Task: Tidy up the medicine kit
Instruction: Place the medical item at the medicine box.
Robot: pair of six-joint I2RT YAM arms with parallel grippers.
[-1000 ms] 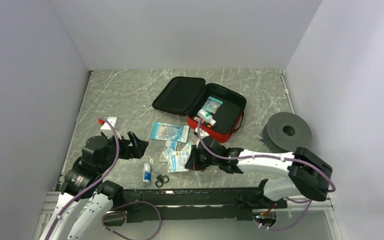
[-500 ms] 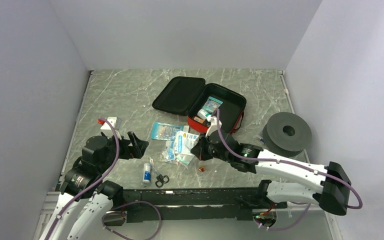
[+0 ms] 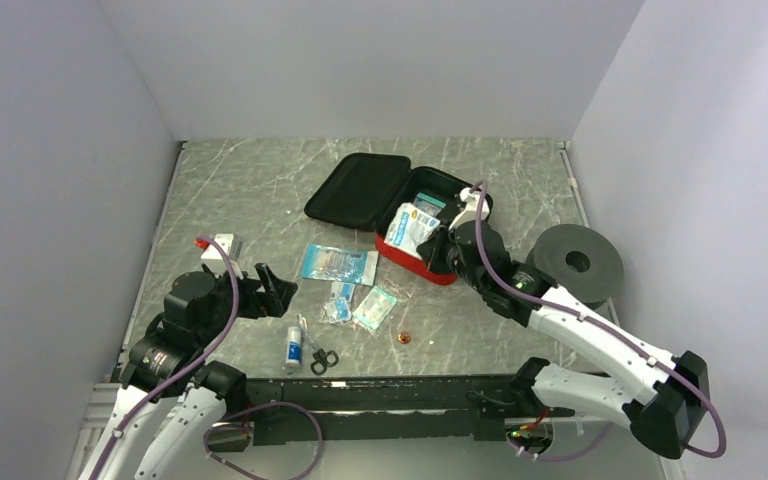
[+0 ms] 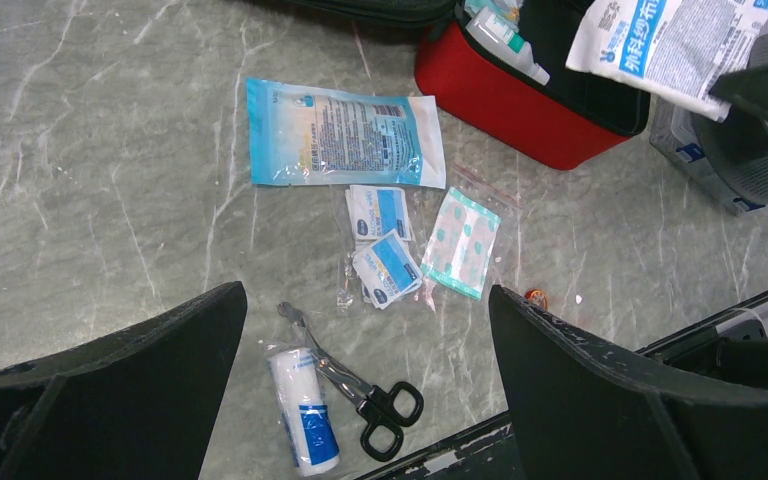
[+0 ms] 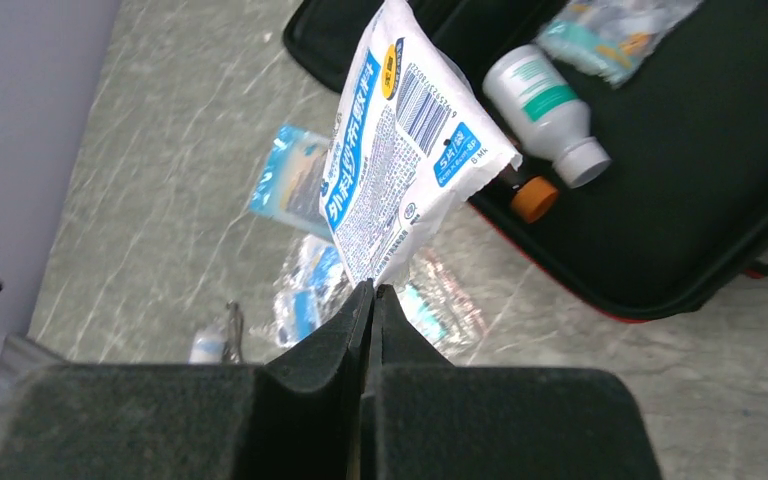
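The medicine kit (image 3: 412, 260) lies open at the table's middle, its red wall (image 4: 520, 100) toward me and its black lining (image 5: 720, 180) showing. Inside are a white bottle (image 5: 545, 100), an orange-capped vial (image 5: 532, 198) and a small clear packet (image 5: 620, 25). My right gripper (image 5: 372, 290) is shut on the corner of a white and blue printed pouch (image 5: 410, 140), held in the air over the kit's near-left edge (image 3: 410, 225). My left gripper (image 4: 365, 295) hangs open and empty at the left (image 3: 278, 285), above the loose items.
On the table lie a large blue pouch (image 4: 340, 133), small wipes (image 4: 385, 255), a green plaster packet (image 4: 463, 242), a gauze roll (image 4: 303, 410), black scissors (image 4: 370, 395) and a small orange bit (image 4: 535, 295). A grey disc (image 3: 575, 263) stands right; a white box (image 3: 222, 245) left.
My right gripper lifted the white and blue pouch from the pile of packets and carried it back and to the right, up to the kit. The left arm has not moved.
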